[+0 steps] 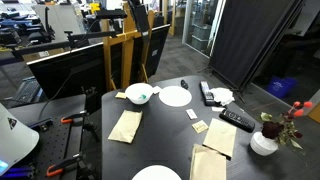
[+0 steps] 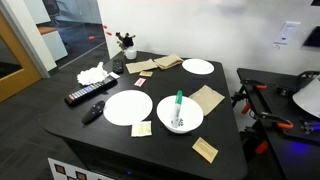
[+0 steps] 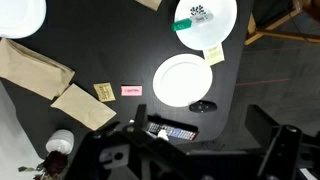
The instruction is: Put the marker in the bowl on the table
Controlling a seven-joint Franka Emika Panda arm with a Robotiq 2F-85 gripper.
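Marker (image 2: 178, 104) lies inside the white bowl (image 2: 194, 119), its green end up at the bowl's rim. Under the bowl spreads the dark table (image 2: 170, 150). My pincer (image 3: 190, 150) hangs well apart from the bowl, fingers spread and empty, and a flat white plate (image 2: 128, 107) sits just beside the bowl.

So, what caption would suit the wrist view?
Green marker resting in the white bowl, seen from above the dark table.
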